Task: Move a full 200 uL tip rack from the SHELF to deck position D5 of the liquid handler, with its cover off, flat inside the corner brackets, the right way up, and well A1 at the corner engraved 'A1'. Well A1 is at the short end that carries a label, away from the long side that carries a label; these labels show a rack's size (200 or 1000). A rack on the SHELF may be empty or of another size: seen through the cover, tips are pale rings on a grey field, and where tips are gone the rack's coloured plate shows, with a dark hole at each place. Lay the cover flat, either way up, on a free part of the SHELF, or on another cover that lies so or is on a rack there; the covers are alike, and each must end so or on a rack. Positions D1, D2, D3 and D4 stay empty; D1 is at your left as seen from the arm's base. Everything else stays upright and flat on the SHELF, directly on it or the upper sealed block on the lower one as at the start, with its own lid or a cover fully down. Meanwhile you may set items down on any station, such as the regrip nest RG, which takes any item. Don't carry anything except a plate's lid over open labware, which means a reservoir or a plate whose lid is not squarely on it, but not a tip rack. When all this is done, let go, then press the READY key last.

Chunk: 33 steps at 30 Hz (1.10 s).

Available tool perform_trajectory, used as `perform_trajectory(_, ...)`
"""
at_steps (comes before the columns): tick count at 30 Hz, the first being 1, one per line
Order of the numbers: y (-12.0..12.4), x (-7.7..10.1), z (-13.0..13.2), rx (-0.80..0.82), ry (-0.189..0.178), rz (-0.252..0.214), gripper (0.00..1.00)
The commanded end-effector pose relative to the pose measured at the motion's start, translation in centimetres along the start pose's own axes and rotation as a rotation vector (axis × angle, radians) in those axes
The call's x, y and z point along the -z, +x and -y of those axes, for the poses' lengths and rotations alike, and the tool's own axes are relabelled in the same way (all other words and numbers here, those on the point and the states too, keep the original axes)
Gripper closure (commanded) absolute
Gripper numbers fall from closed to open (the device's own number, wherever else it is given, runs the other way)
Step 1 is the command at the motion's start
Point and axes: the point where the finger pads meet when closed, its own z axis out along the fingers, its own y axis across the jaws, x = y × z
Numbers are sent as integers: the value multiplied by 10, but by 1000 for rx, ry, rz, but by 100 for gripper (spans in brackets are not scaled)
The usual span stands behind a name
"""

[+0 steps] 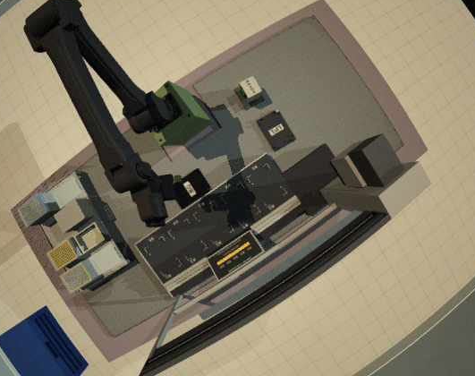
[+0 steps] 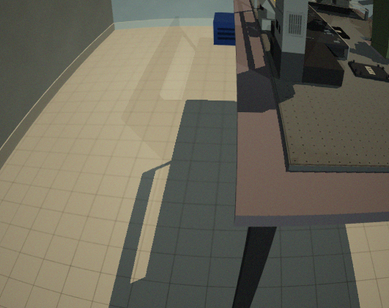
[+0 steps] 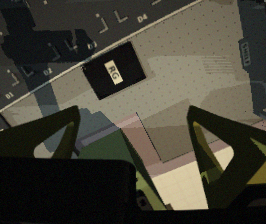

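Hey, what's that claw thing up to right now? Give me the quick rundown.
Claw wide open, empty, hanging above the bench near the RG nest. Tip racks all on the shelf, covers on. Deck brackets bare, nothing blocking.

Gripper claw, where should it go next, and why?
Probably a short swing back toward the racks on the shelf. The gripper is wide open and holds nothing. It hangs above the bench beside the RG nest. The deck has no rack on it yet. From here I cannot tell which rack is the full 200 one, so a closer look comes first.
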Motion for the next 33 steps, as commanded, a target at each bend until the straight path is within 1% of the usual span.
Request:
perform_trajectory(1, -23, 23, -14, 25, -21, 26, 0)
perform_trajectory(8, -13, 30, -50, 149, -56, -36, 0)
perform_trajectory(9, -13, 30, -50, 189, -60, -44, 0)
perform_trajectory(12, -14, 28, -44, 220, -65, -75, 0)
perform_trajectory(14, -14, 28, -44, 220, -65, -75, 0)
perform_trajectory(25, -13, 26, -44, 416, -108, -168, 0)
perform_trajectory(28, -13, 25, -44, 428, -110, -175, 0)
perform_trajectory(29, -17, 27, -38, 405, -108, -164, 0)
perform_trajectory(31, -17, 27, -38, 405, -108, -164, 0)
perform_trajectory(32, -24, 27, -34, 378, -107, -139, 0)
perform_trajectory(33, -27, 25, -30, 358, -104, -140, 0)
